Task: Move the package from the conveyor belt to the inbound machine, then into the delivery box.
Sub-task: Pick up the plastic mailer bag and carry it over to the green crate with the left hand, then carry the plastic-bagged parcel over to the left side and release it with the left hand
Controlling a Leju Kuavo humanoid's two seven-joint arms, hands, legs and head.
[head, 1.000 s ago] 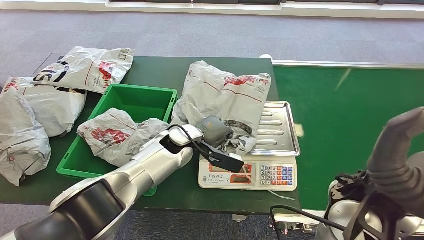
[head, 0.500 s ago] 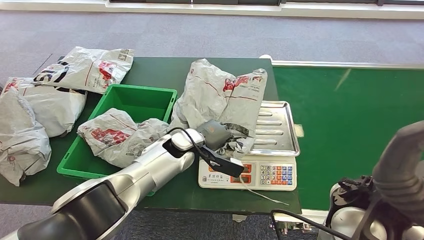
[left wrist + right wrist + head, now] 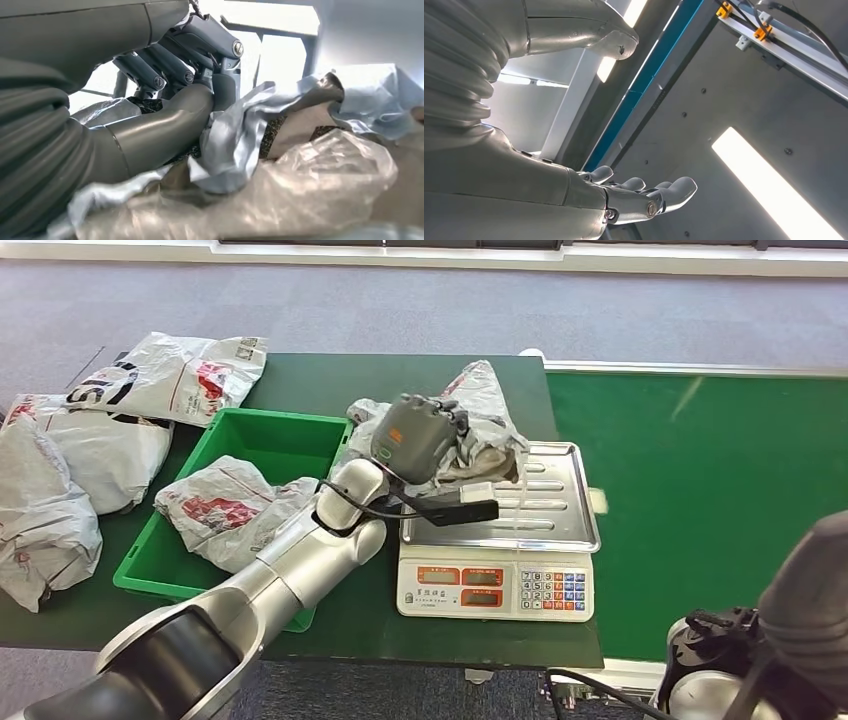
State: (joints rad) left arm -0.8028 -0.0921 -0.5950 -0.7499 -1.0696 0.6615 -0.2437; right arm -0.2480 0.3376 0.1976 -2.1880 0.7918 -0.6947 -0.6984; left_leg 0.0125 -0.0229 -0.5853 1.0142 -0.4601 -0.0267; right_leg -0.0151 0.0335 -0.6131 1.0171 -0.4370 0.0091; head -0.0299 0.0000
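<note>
Grey mailer bunched up in my left hand, hanging over the scale tray

Left to right: a few loose bags (image 3: 80, 430) lie on the dark table (image 3: 330, 380), then the green bin (image 3: 262, 440) with one bag (image 3: 240, 510) already in it, then my left hand (image 3: 418, 435) with its fingers (image 3: 165, 65) and thumb clamped into a fistful of the package (image 3: 480, 435), lifted just above the steel tray of the scale (image 3: 555, 505) — the green conveyor belt (image 3: 700, 490) sits off to the right. I'd guess this thing is light and totally floppy: thin crinkly plastic, a bit slick, so it sags and folds around whatever grabs it. Best bet is a deep bunch near the middle, not a corner that'll slip. My right hand (image 3: 644, 192) is turned up toward the ceiling, fingers loosely apart, holding nothing.
</note>
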